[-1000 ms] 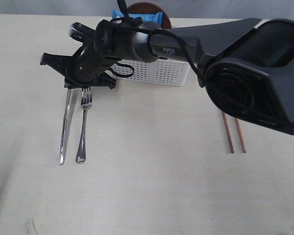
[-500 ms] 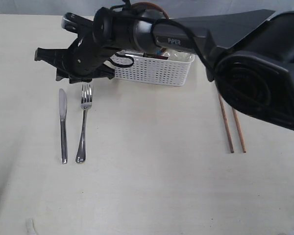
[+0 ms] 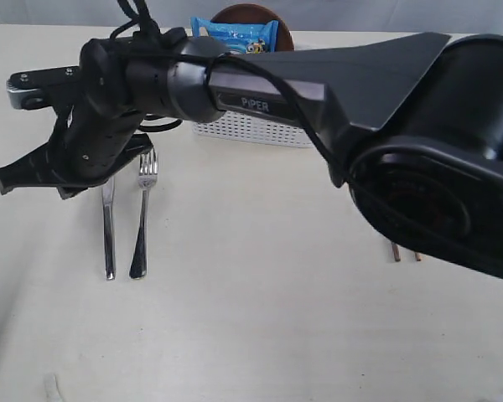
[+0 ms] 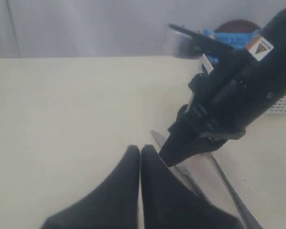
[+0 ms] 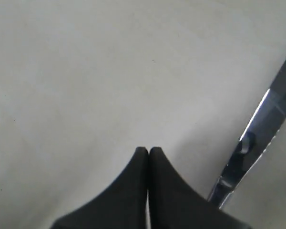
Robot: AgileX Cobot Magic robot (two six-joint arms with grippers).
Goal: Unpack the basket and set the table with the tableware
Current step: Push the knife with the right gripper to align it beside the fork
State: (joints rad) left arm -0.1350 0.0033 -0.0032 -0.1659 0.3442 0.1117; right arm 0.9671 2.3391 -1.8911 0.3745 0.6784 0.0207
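R claw (image 5: 144,150) closed over table (image 5: 76,67)

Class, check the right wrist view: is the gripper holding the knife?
No, the right gripper is shut on nothing, and the knife lies beside it on the table.

The black right arm (image 3: 318,75) stretches from the right side toward the left edge of the pale cream tabletop (image 3: 260,335), its right gripper (image 3: 3,178) closed on nothing. Close by, the left gripper (image 4: 140,150) holds its fingers pressed together.
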